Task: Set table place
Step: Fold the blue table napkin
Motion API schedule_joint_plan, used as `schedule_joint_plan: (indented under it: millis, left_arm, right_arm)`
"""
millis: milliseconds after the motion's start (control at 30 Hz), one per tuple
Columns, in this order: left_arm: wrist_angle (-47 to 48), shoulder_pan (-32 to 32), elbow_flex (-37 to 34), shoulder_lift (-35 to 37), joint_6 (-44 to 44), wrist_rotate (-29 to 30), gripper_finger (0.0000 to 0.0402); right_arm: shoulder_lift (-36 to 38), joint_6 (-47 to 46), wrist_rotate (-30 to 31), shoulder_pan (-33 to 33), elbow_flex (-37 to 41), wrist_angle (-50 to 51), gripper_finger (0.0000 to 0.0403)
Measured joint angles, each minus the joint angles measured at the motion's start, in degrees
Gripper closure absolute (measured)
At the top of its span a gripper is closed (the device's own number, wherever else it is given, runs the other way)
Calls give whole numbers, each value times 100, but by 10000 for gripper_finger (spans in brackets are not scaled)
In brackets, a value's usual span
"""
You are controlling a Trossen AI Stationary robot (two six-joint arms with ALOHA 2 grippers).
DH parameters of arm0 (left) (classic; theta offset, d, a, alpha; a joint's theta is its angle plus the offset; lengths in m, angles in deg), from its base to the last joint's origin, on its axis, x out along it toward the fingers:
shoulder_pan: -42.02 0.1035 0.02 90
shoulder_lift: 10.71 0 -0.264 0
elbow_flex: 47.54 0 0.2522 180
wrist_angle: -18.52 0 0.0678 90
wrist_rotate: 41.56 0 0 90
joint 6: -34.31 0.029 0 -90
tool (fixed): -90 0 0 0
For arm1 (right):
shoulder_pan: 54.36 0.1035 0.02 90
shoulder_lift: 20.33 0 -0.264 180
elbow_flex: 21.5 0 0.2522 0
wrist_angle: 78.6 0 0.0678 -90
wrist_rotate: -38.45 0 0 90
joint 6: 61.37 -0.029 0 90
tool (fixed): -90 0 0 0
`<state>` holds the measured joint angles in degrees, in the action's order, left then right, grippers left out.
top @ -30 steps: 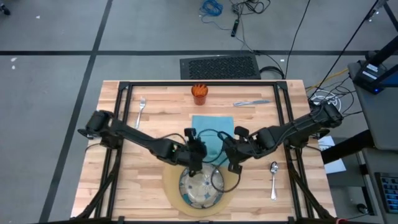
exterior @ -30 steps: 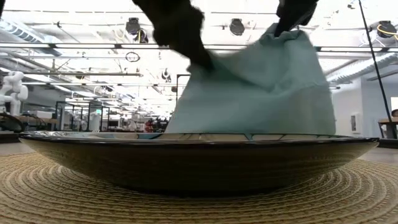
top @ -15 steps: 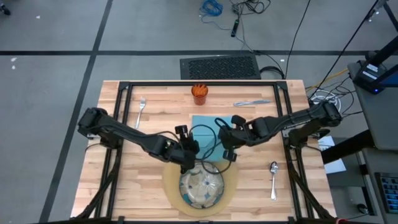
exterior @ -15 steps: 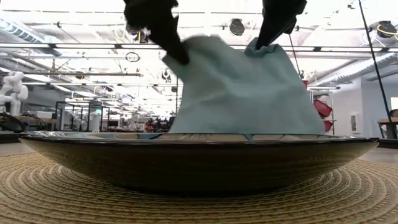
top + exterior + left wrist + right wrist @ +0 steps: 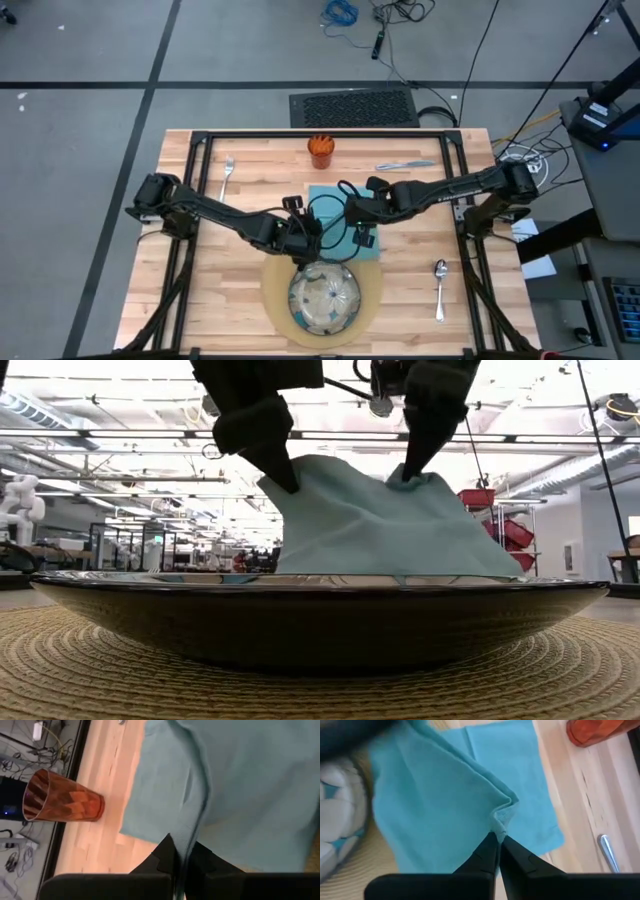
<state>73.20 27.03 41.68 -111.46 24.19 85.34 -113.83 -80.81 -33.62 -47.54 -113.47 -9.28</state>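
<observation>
High view: large light butcher-block wooden table with black frame; left gripper and right gripper both at table centre, each pinching a corner of the teal cloth napkin, spread just beyond the round tan woven mat bearing the round blue-green patterned dish. Metal fork far left, small orange cup at the far edge, metal knife beside it to the right, metal spoon near right, all well apart from the grippers. Low view: napkin lifted at two points behind the dish, sagging between both closed grippers. Left wrist view: fingers clamped on a fold of napkin, cup lying off on the wood. Right wrist view: fingers closed on a bunched corner of napkin, knife tip nearby. Judged step: repositioning or folding the napkin. Next move likely calls for carrying both corners together, evenly, to lay the cloth flat without dragging across the dish.
</observation>
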Motion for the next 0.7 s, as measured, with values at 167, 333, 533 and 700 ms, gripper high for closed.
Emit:
schedule_joint_plan:
  millis: [167,333,533,700]
  left_arm:
    - [288,206,0,0,12,0,401]
    - [293,475,0,0,185,-1,401]
    - [289,720,0,-37,346,-98,401]
    - [72,839,-113,-42,487,-285,401]
  right_arm:
    - [-124,221,-7,-221,0,1,403]
    - [-144,399,-20,-455,2,-54,403]
    - [-144,558,-185,-713,2,6,403]
    - [-144,562,-542,-948,161,109,403]
